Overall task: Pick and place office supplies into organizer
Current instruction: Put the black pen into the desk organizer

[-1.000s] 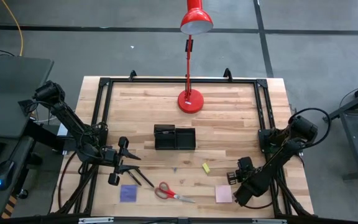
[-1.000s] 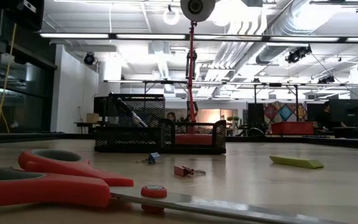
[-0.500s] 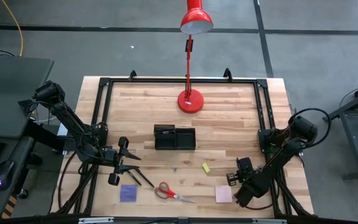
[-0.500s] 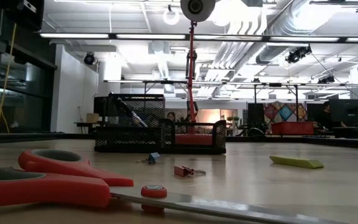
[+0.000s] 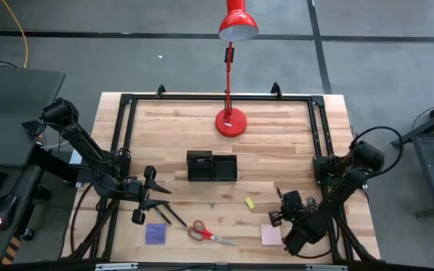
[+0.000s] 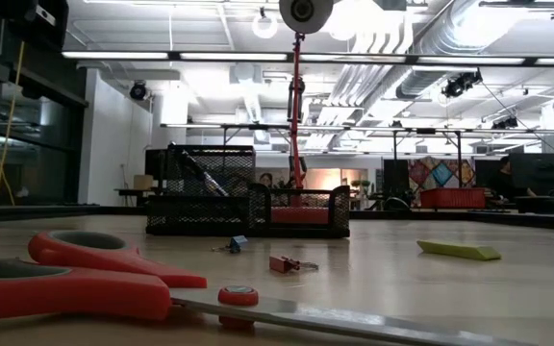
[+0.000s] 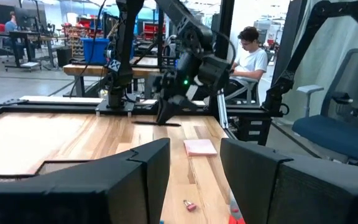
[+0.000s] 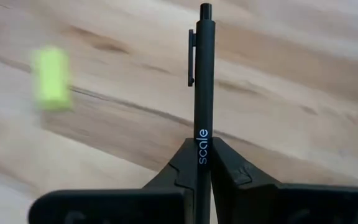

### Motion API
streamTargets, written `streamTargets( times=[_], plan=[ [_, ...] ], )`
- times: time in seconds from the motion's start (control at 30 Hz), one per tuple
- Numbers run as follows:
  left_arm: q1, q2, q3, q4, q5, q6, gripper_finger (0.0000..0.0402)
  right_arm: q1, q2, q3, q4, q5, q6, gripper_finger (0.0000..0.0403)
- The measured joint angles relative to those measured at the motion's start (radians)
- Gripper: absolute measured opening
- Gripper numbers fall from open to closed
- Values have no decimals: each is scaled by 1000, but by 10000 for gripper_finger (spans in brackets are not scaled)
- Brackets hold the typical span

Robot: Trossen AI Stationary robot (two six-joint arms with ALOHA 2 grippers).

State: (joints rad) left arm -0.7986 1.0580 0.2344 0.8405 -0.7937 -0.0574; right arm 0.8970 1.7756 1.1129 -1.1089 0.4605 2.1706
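Toward five o'clock on the tabletop (image 5: pixel 277 135), the right tool (image 8: pixel 202 163) is clamped on a black pen (image 8: pixel 202 81), which sticks out past the fingertips above the wood, with the tiny yellow block (image 5: pixel 250 202) lying near it. So one item is in hand but not yet delivered. The organizer (image 5: pixel 212 166) sits near the middle of the tabletop, toward six o'clock from the base of the red lamp (image 5: pixel 230 121); the low view shows at least one slanted dark item standing in its taller compartment, though what it is cannot be told. Most of the work appears to remain: the red-handled scissors (image 5: pixel 206 232) and the purple sticky-note pad (image 5: pixel 155 233) lie at about seven o'clock, the pink sticky-note pad (image 5: pixel 271 235) at about five o'clock just beside the right arm, and a small clip (image 6: pixel 282 263) rests between the scissors and the organizer. The left tool (image 5: pixel 146 197) waits at about eight o'clock, its fingers apart and holding nothing, with more black pens (image 5: pixel 170 216) lying just beside it.
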Motion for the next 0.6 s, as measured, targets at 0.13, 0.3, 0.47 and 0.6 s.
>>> streamTargets(
  times=[0.13,0.3,0.47,0.6],
  plan=[
    [0,0,0,-6,-9,-7,136,-23,-1,16,9,157,-107,4],
    [0,0,0,-6,-11,-30,136,-68,-1,18,57,313,-269,4],
    [0,0,0,-6,-11,-53,136,-123,-1,18,150,429,-470,4],
    [0,0,0,-6,-11,-65,136,-165,-1,18,278,506,-685,3]
  ],
)
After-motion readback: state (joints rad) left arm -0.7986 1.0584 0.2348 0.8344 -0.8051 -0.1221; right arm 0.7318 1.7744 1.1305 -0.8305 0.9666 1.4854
